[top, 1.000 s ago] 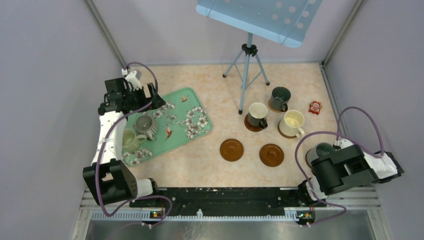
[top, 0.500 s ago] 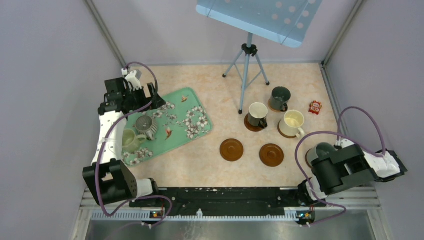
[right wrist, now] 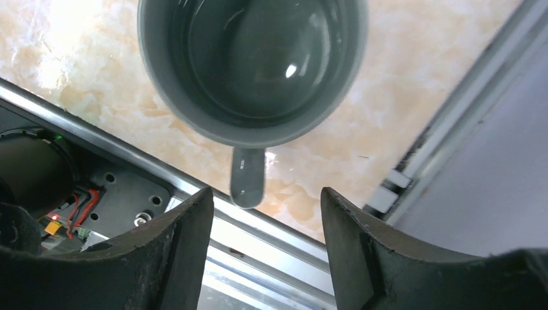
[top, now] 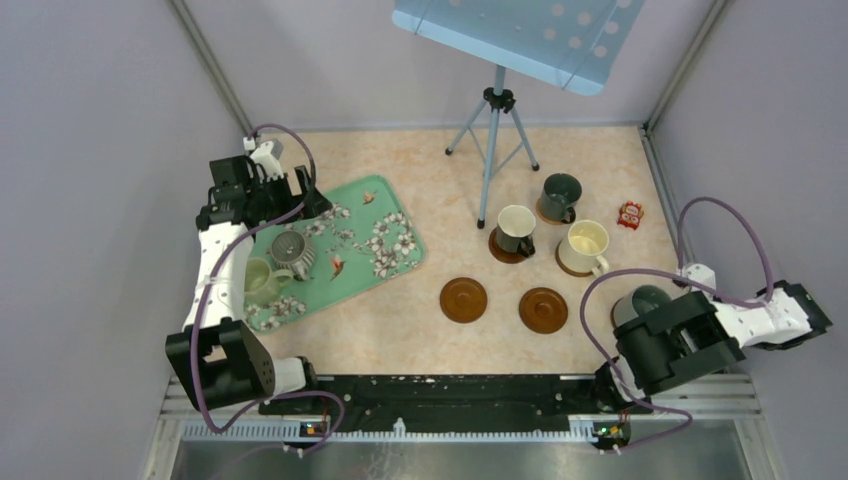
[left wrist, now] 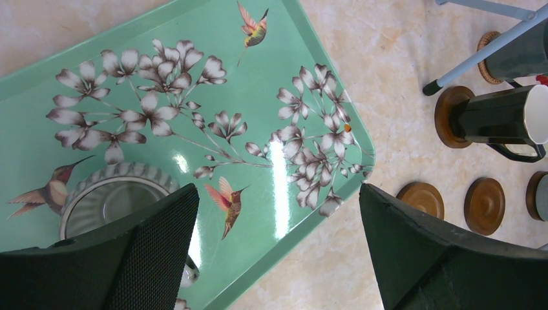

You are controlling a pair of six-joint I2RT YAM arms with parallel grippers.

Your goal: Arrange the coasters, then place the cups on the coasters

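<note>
Two coasters (top: 463,299) (top: 543,310) lie bare near the table's middle. Behind them three cups stand on coasters: dark with cream inside (top: 516,229), dark green (top: 560,195), cream-white (top: 585,243). The grey-blue cup (top: 640,300) (right wrist: 252,58) stands upright at the near right; a coaster shows under it. My right gripper (right wrist: 266,213) is open just behind its handle (right wrist: 247,184), touching nothing. A ribbed grey cup (top: 291,250) (left wrist: 113,194) and a pale green cup (top: 260,280) sit on the floral tray (top: 385,225). Above the tray my left gripper (top: 300,195) (left wrist: 278,200) hangs wide open.
A tripod (top: 493,140) carrying a blue panel (top: 520,35) stands at the back middle, one leg close to the dark cups. A small red packet (top: 630,214) lies at the right. The metal base rail (right wrist: 291,226) and the right wall run close to the grey-blue cup.
My right wrist has risen a little. Its jaws stand wider. The left arm has not moved.
</note>
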